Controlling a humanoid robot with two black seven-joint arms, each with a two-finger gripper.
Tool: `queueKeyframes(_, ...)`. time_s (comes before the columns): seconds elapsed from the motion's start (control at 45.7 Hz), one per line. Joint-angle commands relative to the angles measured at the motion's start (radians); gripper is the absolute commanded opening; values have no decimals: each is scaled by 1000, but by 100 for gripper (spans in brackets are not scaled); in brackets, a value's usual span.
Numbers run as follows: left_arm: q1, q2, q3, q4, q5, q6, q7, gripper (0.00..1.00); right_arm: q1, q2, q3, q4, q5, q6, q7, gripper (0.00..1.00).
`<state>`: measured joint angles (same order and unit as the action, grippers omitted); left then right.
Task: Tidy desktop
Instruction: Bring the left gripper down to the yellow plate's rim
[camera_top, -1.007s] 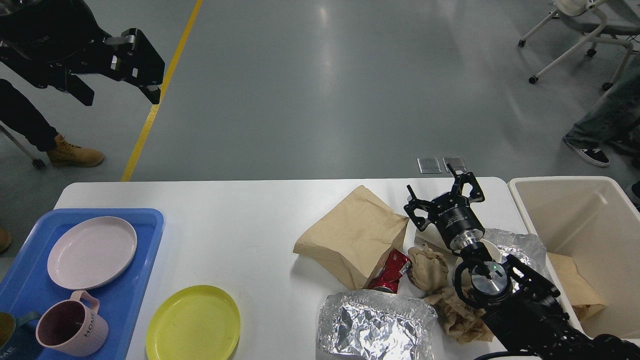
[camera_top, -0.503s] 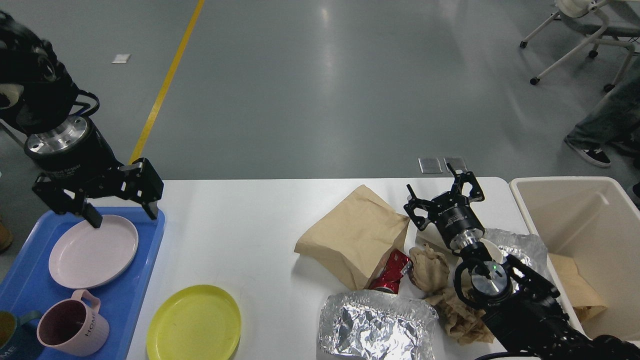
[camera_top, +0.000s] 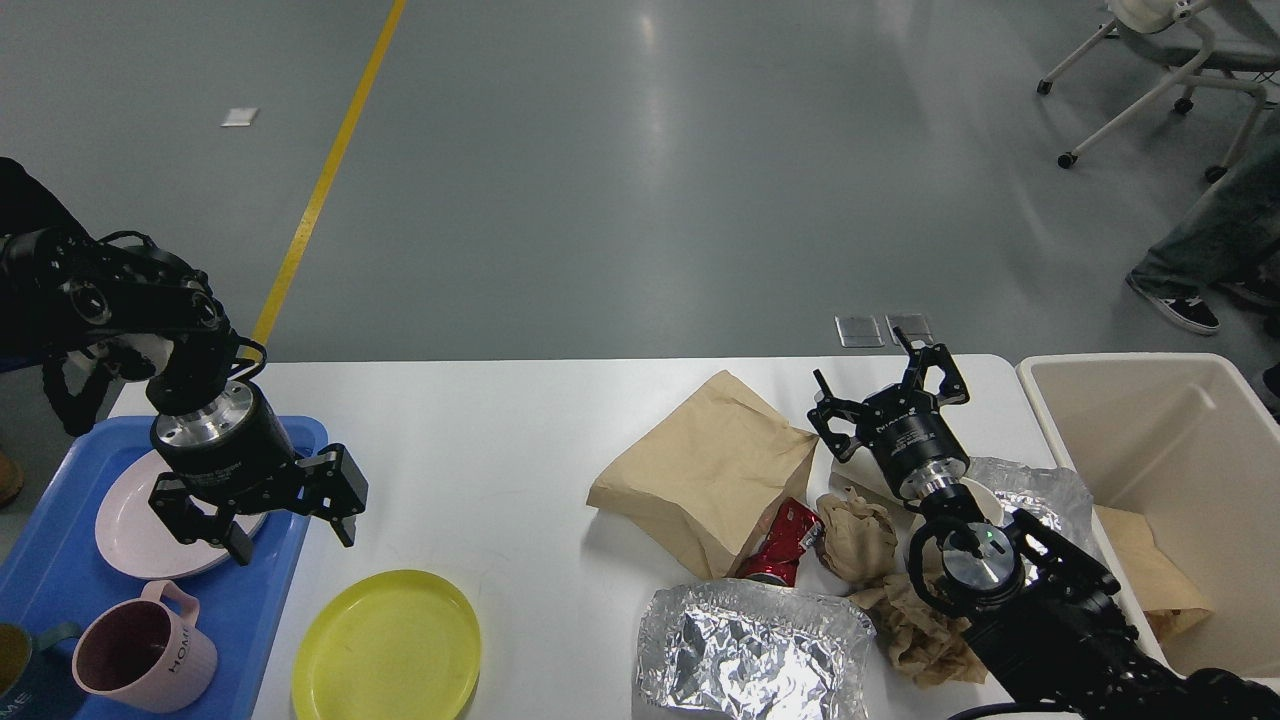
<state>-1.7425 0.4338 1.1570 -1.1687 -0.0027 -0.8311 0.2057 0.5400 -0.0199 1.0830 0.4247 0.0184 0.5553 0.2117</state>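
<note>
The white desktop carries a yellow plate near its front left. My left gripper hangs open above the right edge of the blue tray, just behind the yellow plate, holding nothing. At the right lie a brown paper bag, a crushed red can, crumpled brown paper and a foil container. My right gripper stands open over the back right of the desktop, beyond the litter, with nothing between its fingers.
A blue tray at the left holds a pink plate, a pink mug and a dark cup at the frame edge. A beige bin with brown paper inside stands at the right. A chair and a person's legs are on the floor behind.
My left arm has swung down from high at the left to hover over the tray's right edge near the yellow plate. The right arm has stayed put.
</note>
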Motion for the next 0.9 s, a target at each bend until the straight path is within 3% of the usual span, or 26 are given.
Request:
queueKeyframes(0.0,61,-6,-54,-2,9,107,3,92,0,0,0,-1,0,0,0,100)
queueKeyframes(0.066,87,-13,-62,-12,21,177,4,92,0,0,0,-1,0,0,0,100)
queueKeyframes(0.285,146,0,-89,-25,75,282,0,91,0,0,0,-1,0,0,0,100)
queueKeyframes(0.876,276,20,-198,-20,271,285,0,91,0,0,0,0,0,0,0,100)
